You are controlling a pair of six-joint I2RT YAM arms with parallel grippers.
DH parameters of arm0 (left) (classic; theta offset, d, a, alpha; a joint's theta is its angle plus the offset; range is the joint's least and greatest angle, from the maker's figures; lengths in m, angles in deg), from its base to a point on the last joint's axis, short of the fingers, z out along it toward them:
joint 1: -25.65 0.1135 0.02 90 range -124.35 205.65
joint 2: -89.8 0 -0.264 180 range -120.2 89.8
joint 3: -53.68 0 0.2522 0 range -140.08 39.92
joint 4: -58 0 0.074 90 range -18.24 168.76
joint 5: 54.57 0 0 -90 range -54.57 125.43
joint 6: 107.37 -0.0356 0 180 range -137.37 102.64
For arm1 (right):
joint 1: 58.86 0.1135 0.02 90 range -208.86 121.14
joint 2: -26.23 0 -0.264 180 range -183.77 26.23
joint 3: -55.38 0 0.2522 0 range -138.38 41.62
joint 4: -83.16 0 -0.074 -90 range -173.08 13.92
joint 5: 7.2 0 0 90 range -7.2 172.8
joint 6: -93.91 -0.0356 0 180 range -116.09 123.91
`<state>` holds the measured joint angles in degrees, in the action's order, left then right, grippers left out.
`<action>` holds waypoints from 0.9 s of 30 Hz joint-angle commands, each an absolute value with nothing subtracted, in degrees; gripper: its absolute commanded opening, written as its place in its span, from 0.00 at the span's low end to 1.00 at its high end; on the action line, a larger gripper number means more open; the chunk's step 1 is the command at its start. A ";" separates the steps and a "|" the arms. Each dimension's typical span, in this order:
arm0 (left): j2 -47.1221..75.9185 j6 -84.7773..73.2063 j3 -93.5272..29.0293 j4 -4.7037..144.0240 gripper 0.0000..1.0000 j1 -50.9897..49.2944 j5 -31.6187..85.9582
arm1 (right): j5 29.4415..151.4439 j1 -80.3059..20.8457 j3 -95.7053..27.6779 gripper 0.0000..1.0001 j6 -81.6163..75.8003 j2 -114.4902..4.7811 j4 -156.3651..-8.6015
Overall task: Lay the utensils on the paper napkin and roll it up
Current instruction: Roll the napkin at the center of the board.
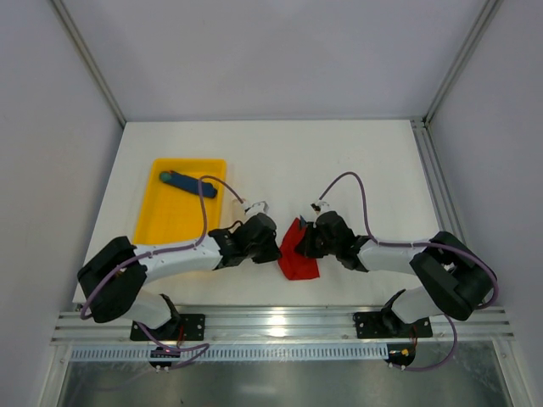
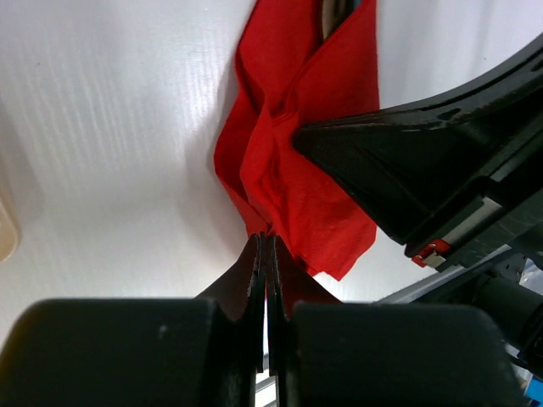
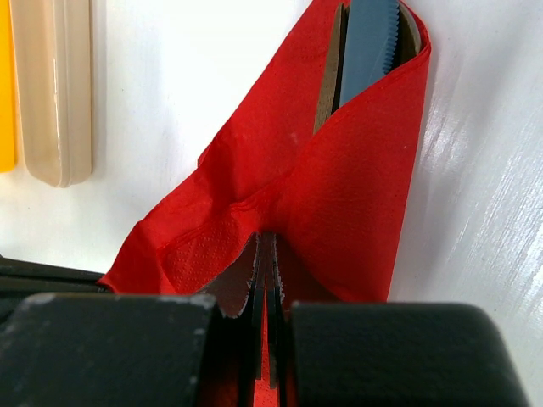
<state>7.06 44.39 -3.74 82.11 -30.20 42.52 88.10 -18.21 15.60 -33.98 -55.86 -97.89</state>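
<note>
The red paper napkin (image 1: 297, 253) lies crumpled and partly folded on the white table between my two grippers. In the right wrist view the napkin (image 3: 339, 195) wraps over the utensils: a brown wooden piece (image 3: 329, 80) and a grey-blue serrated blade (image 3: 370, 42) poke out of its far end. My right gripper (image 3: 268, 239) is shut, pinching the napkin's near fold. My left gripper (image 2: 266, 239) is shut at the napkin's (image 2: 288, 161) left edge. In the top view the left gripper (image 1: 273, 246) and right gripper (image 1: 305, 242) face each other across the napkin.
A yellow tray (image 1: 165, 222) stands at the left with a blue stick (image 1: 188, 183) in it. A beige rounded bar (image 3: 53, 85) lies beside a yellow edge, left of the napkin. The right arm's black body (image 2: 407, 170) is close over the napkin. The metal rail (image 1: 280, 326) runs along the near edge.
</note>
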 commanded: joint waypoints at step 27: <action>5.52 39.68 -10.44 80.56 0.00 -31.39 42.99 | 84.82 -18.16 18.50 0.16 -31.33 -47.86 -94.41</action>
<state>5.82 40.83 -8.29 81.87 -30.97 42.11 86.31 -18.21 17.85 -32.19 -46.31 -93.78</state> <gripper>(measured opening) 0.011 0.161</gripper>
